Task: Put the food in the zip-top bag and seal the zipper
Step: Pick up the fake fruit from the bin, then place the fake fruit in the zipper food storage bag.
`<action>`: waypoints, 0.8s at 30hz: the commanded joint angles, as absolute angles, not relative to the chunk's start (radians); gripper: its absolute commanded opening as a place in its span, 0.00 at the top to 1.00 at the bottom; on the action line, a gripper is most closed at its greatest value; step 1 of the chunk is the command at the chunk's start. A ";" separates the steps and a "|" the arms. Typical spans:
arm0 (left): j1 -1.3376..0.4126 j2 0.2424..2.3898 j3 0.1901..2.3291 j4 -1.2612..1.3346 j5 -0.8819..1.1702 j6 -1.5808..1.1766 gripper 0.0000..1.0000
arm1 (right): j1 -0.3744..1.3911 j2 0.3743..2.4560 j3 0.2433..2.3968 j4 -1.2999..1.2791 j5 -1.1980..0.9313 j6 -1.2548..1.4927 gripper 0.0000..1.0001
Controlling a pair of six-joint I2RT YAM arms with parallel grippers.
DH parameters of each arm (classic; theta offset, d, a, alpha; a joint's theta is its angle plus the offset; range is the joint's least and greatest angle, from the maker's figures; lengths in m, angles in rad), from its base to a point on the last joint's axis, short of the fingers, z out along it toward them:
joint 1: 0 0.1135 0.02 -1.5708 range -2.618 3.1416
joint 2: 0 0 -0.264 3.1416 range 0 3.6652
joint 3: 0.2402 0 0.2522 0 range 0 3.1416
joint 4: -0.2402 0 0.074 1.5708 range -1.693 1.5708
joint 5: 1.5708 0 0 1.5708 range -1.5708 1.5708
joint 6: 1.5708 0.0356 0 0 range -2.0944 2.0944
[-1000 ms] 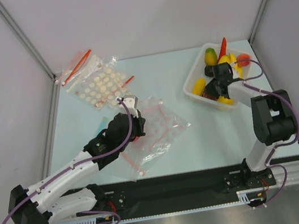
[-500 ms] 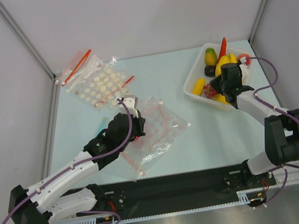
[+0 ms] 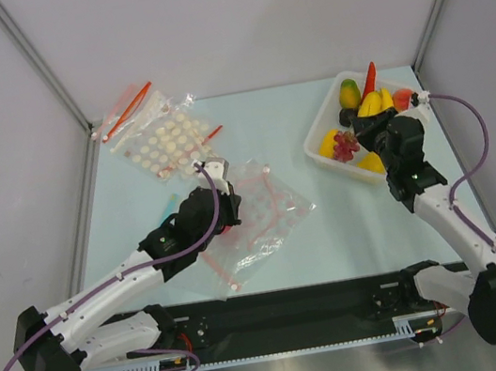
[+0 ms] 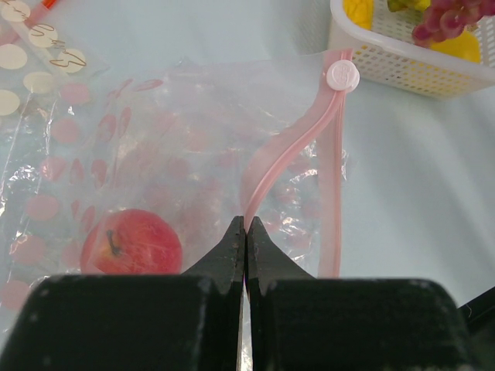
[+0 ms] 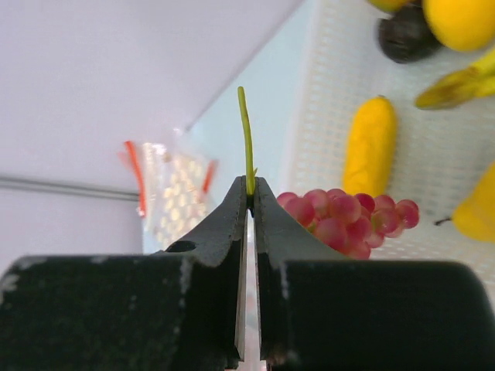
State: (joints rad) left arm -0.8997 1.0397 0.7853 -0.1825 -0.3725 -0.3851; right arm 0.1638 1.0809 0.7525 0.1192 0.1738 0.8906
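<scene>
The clear zip-top bag (image 3: 266, 209) lies crumpled mid-table. My left gripper (image 4: 245, 226) is shut on its pink zipper (image 4: 290, 139), lifting one lip of the mouth. A red apple (image 4: 131, 241) shows through the clear plastic to the left of the jaws. Over the white basket (image 3: 318, 157), my right gripper (image 5: 249, 185) is shut on the thin green stem (image 5: 245, 131) of the red-purple grapes (image 5: 348, 220), which hang beside the right finger. In the top view the grapes (image 3: 346, 143) sit above the basket's left part. Bananas, a chili and other food (image 3: 370, 104) stay in the basket.
A white-dotted clear bag (image 3: 165, 142) with a red strip (image 3: 128, 110) lies at the back left. Pink dots are printed on the zip-top bag's left side. Frame posts and grey walls close in the table on both sides.
My right arm has pulled up and back out of the basket, bringing the grapes up by their stem. The left arm and the bag have not moved.
</scene>
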 commanded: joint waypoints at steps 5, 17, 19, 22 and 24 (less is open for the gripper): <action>-0.897 1.025 0.796 -0.157 -0.350 -0.402 1.00 | 0.279 0.882 0.703 0.333 0.143 0.759 1.00; -0.897 0.980 0.804 -0.156 -0.227 -0.428 1.00 | 0.506 0.672 0.707 0.429 -0.103 0.678 1.00; -0.897 0.962 0.807 -0.153 -0.193 -0.439 1.00 | 0.547 0.666 0.715 0.437 -0.118 0.678 1.00; -0.897 0.940 0.819 -0.153 -0.140 -0.446 1.00 | 0.595 0.673 0.726 0.451 -0.153 0.678 1.00; -0.897 0.939 0.828 -0.156 -0.103 -0.451 1.00 | 0.620 0.689 0.732 0.468 -0.161 0.677 1.00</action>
